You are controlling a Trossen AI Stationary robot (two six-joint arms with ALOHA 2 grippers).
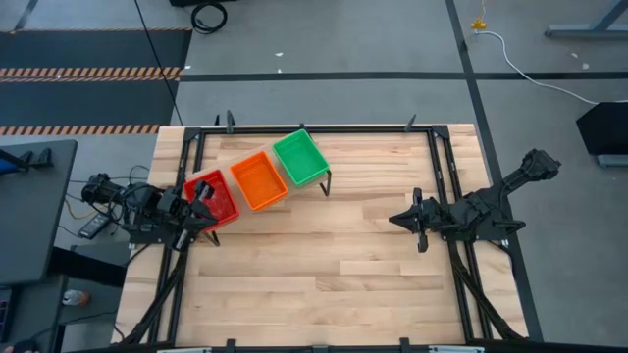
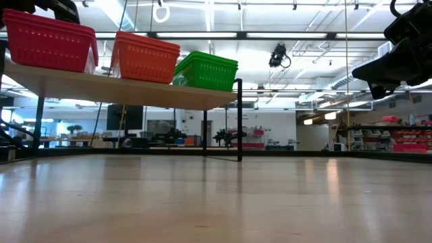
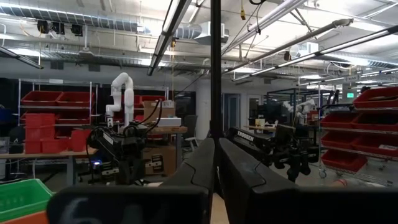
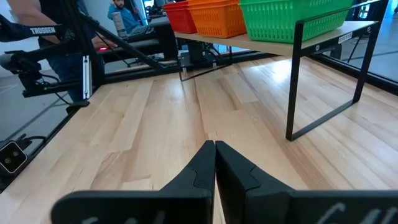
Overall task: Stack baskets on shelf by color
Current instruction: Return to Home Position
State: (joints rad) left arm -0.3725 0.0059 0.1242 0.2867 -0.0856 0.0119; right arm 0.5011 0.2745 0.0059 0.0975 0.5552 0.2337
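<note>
Shelf on table; red baskets, orange baskets, green baskets atop.

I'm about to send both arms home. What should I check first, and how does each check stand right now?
1. Colours sorted on the shelf, with the red stack, orange stack and green stack each holding one colour: ok.
2. Baskets per stack: cannot tell.
3. No basket loose on the tabletop: ok.
4. Left gripper shut and empty: ok.
5. Left gripper clear of the red stack: cannot tell; in the high view it overlaps that stack's edge.
6. Right gripper shut, empty, over bare tabletop apart from the shelf: ok.
</note>
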